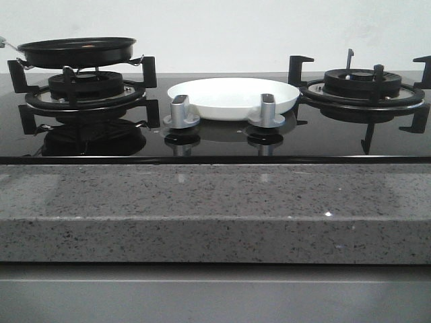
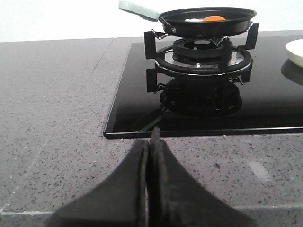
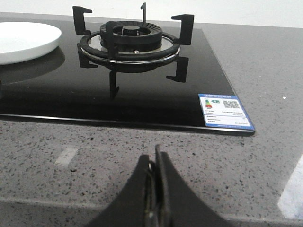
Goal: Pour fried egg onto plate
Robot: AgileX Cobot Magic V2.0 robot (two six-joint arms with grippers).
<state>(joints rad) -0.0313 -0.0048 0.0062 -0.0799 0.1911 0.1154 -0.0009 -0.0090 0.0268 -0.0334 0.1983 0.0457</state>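
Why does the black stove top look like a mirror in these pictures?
Front view: the glossy hob mirrors the knobs and left burner. Left wrist view: the burner under the pan reflects darkly. Right wrist view: the plate casts a dim reflection.

From the front, the black round frying pan's (image 1: 76, 51) rim hides the fried egg inside. The left wrist view shows only a sliver of the cream-white fried egg (image 2: 193, 20) with an orange yolk above the rim, and the glossy white round plate (image 2: 295, 51) is cut off at the picture's edge. The plate is likewise cut off in the right wrist view.
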